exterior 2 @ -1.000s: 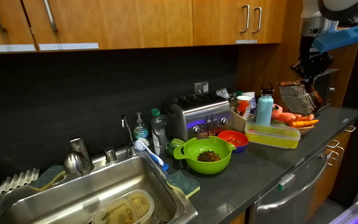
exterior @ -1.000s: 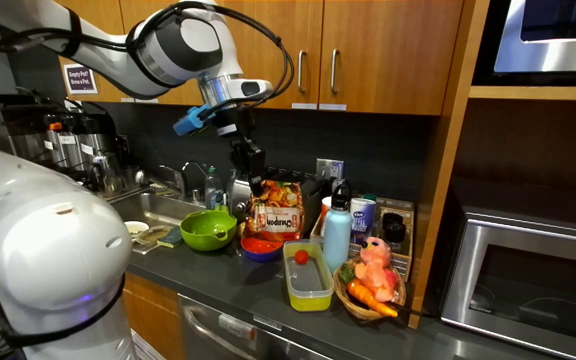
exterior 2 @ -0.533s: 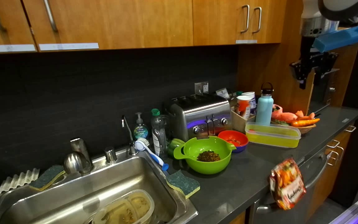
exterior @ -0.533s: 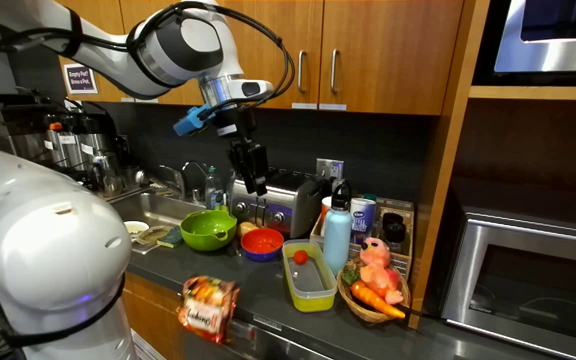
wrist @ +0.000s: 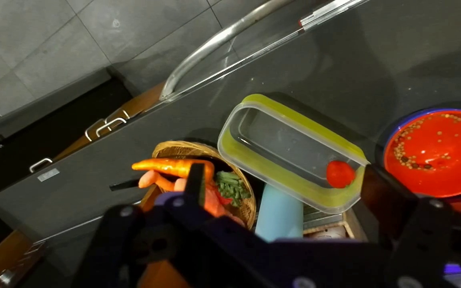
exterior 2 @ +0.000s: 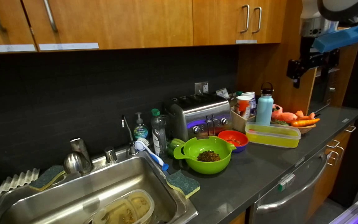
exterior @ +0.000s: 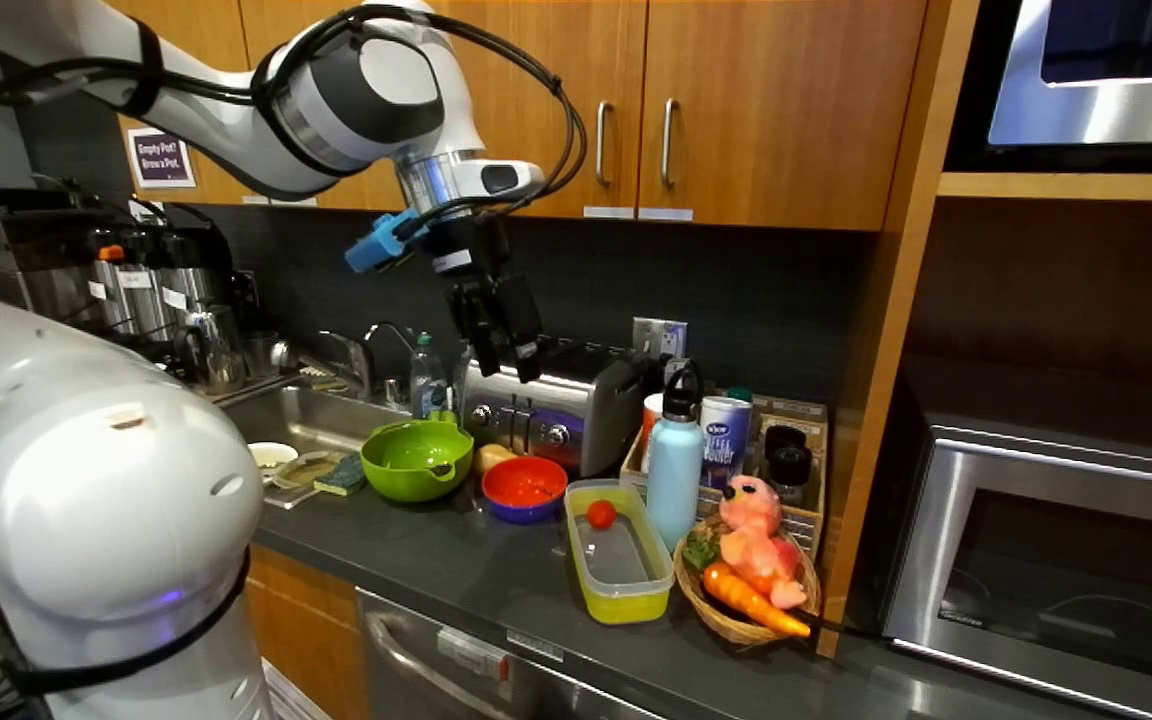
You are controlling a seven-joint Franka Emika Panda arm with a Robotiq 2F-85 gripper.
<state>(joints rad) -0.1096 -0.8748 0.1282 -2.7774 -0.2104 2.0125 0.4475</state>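
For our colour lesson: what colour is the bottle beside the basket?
Light blue, dark cap; the bottle shows best in an exterior view.

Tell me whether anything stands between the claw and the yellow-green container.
Nothing visible does: in the wrist view, the open claw has the container in sight below it, its top uncovered. The light-blue bottle stands close beside one long side and might hinder a sideways approach.

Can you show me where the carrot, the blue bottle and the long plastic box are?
Carrot [wrist: 167, 166], in the wrist view: on its orange body.
Blue bottle [exterior: 674, 478], in an exterior view: middle of its side.
Long plastic box [exterior 2: 273, 140], in an exterior view: its yellow side wall.
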